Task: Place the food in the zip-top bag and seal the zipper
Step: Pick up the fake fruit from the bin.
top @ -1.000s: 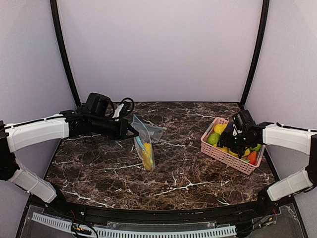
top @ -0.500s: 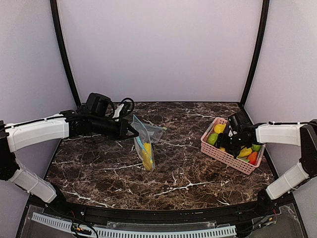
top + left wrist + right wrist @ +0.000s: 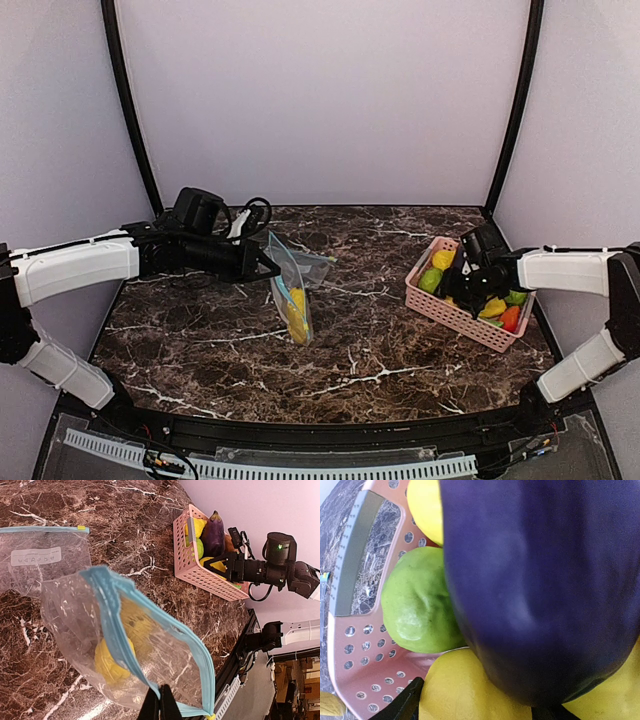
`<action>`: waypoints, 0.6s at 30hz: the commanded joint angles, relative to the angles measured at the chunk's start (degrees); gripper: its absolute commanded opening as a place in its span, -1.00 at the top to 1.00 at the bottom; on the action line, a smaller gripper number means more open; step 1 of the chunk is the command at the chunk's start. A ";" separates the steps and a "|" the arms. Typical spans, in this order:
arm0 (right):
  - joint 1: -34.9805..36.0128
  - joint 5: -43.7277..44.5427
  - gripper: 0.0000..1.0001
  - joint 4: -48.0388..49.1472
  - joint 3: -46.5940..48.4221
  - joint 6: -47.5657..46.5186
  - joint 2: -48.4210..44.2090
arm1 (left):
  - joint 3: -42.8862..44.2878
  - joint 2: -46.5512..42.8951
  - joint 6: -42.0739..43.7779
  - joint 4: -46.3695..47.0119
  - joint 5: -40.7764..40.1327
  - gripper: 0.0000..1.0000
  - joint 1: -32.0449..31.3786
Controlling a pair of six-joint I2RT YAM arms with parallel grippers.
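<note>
Pinches the zip-top bag by its rim in the left tool, straddles a yellow piece in the pink basket with the right tool, grip impossible to tell, risks glossy skin squirting out sideways.

Two zip-top bags sit left of centre on the surface: one upright bag and one flat bag just behind it, toward the far side. Inside the upright one are yellow food pieces, two as far as the crinkled plastic shows.

One pink slatted basket stands at the right. It holds:
- one purple eggplant
- two green fruits, one toward the left end and one toward the right
- one orange-red piece at the near right corner
- at least three yellow pieces

More may lie hidden underneath.

There are two arms, one at each side.
</note>
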 commanded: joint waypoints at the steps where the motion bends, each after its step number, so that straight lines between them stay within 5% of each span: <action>1: -0.32 3.21 -0.24 -1.12 -0.54 0.48 -5.21 | 0.36 -0.75 0.52 -0.59 -0.15 0.99 0.32; 11: -0.24 3.26 -0.21 -3.91 -0.80 -2.10 -18.17 | 1.19 0.22 0.39 -0.22 0.68 0.99 0.49; 18: 2.76 -16.81 -0.20 7.60 0.83 -13.34 -25.33 | 2.34 0.45 2.31 2.01 4.54 0.99 0.04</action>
